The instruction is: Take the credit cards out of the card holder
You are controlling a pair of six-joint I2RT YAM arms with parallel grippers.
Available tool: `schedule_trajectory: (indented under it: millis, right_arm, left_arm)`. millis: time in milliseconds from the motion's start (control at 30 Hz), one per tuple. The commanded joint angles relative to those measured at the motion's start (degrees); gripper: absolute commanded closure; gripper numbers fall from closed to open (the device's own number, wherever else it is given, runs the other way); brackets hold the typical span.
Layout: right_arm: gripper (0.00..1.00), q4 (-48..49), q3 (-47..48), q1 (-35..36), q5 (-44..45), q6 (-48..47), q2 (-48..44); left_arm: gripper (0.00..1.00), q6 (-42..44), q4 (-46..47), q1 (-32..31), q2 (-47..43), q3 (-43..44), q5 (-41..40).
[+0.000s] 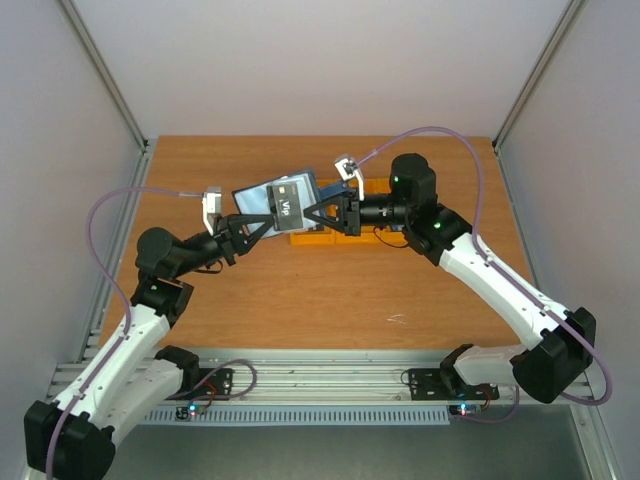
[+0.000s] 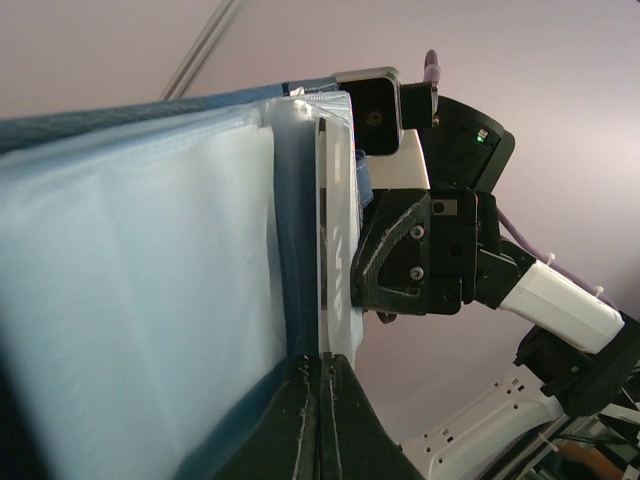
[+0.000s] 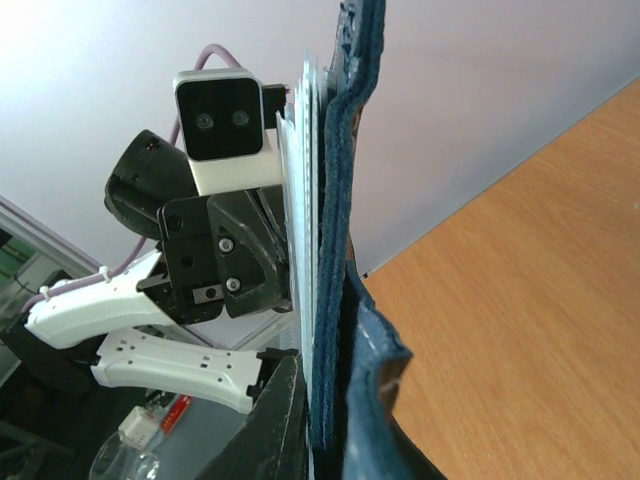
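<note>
**Holder hanging open between two claws**

The left claw is reaching in from 8 o'clock, its jaws pressed together over the holder's open inside, at the black card's left edge. In its wrist view the two fingers are meeting on a thin pale sleeve edge with no gap showing.

The holder is hanging in the air above the table, toward 12 o'clock from the table's middle. It is lying open and tilted, its pale blue-grey inside facing the top camera. Dark navy cover is showing along its edges, and in both wrist views clear sleeves are standing edge-on in a stack. A black card with white "VIP" lettering is lying against the inside, on the holder's 3 o'clock half. Whether it is sitting in a sleeve I cannot tell.

The right claw is coming in from 4 o'clock, clamped on the holder's right edge. In its wrist view the fingers are squeezing navy cover and sleeves between them.

An orange bin is sitting on the table at 3 o'clock of the holder, under the right claw. The claw is hiding most of it, so I cannot tell what is lying inside.
</note>
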Motion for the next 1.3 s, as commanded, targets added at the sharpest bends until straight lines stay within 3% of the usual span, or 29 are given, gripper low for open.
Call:
schedule_trajectory:
  millis: [0,633,767,933,1000,1100,1267]
  right_arm:
    - [0.99,-1.5,0.1,-2.0,-0.9,-2.2,-4.0]
    - [0.99,4.5,0.9,-1.3,-4.3,3.7,0.1]
    - [0.99,7.1,0.7,-1.2,-4.5,4.5,0.2]
    - [0.99,7.3,0.7,-1.1,-4.9,4.8,0.3]
    - [0.99,7.3,0.8,-1.2,-5.1,4.9,0.3]
    - [0.99,7.0,0.8,-1.2,-5.1,4.8,0.4]
    - [0.99,6.4,0.0,-1.5,-3.4,4.3,-0.7]
  left_arm:
    - [1.00,-0.2,0.4,0.8,-0.8,0.7,-1.6]
    - [0.99,-0.5,3.0,-0.3,1.4,1.3,-0.8]
    - [0.91,-0.6,3.3,-0.4,1.5,1.3,-0.8]
    - [0.89,-0.5,3.1,-0.4,1.9,1.5,-0.9]
    - [0.89,-0.5,3.0,-0.4,2.0,1.7,-0.8]
    - [0.99,-0.4,3.1,-0.5,2.1,1.9,-0.5]
    - [1.00,-0.5,2.9,-0.5,1.8,1.8,-0.8]
